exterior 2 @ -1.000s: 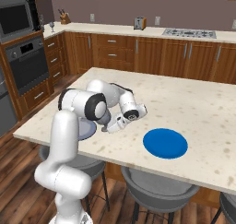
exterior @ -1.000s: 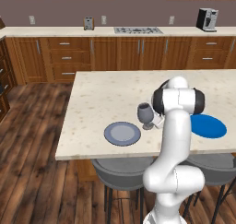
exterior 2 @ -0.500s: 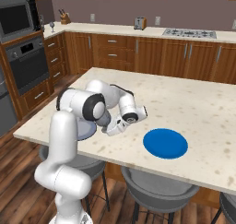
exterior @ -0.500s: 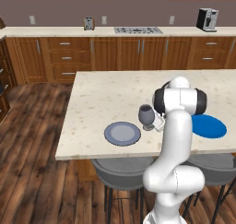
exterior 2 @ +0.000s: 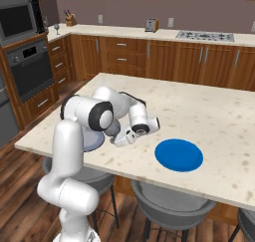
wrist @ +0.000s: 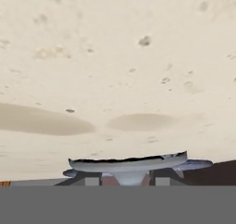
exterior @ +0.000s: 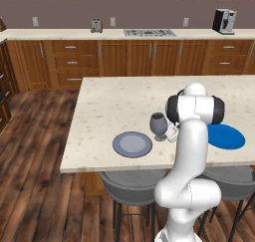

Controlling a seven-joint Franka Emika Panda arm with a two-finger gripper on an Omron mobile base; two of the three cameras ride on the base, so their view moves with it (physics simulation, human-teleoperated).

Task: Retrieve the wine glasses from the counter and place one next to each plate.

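A: Item one, leftmost on the island tabletop [exterior: 114, 101]?
B: Grey plate [exterior: 132, 144], laid flat near the front edge.

A: Item two?
B: Dark grey wine glass [exterior: 158, 126], stood upright just right of the grey plate. It is gripped at the stem by the claw [exterior: 169, 133]; in the hand view the round foot [wrist: 129, 163] is seen between the fingertips [wrist: 92, 178].

A: Item three?
B: Blue plate [exterior: 225, 136], set flat at the right, well apart from the glass.

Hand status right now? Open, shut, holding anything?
Hand: closed on the dark grey wine glass, which stands upright on the island beside the grey plate.
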